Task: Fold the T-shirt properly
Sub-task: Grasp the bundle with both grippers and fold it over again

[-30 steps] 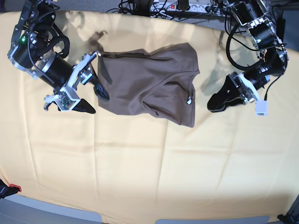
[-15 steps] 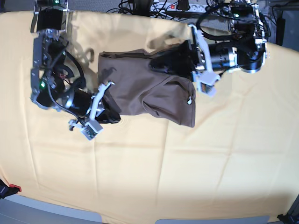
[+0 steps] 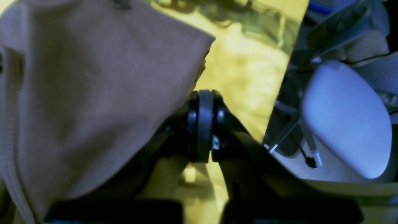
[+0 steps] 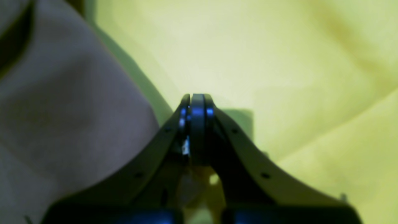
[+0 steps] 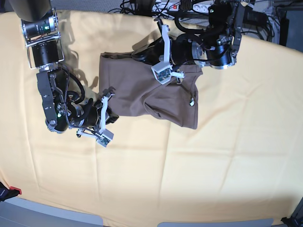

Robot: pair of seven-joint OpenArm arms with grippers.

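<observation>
The taupe-brown T-shirt point(image 5: 142, 90) lies crumpled on the yellow cloth, with a small white tag point(image 5: 191, 102) at its right edge. My left gripper point(image 5: 136, 56) reaches in from the right over the shirt's top edge. In the left wrist view it point(image 3: 200, 93) is shut, and the shirt point(image 3: 87, 93) lies against its left finger; no fabric shows between the pads. My right gripper point(image 5: 113, 117) sits at the shirt's lower left corner. In the right wrist view it point(image 4: 196, 96) is shut on nothing, its tips over yellow cloth, with the shirt point(image 4: 62, 124) just to its left.
A large pale yellow cloth point(image 5: 189, 165) covers the table. Cables and a power strip point(image 5: 161, 5) run along the back edge. A white rounded object point(image 3: 345, 118) lies beyond the table edge in the left wrist view. A small red item point(image 5: 15, 190) sits at the front left.
The left arm has swung from the right side across to the shirt's top edge. The right gripper was open left of the shirt, moved down to its lower left corner, and is now shut.
</observation>
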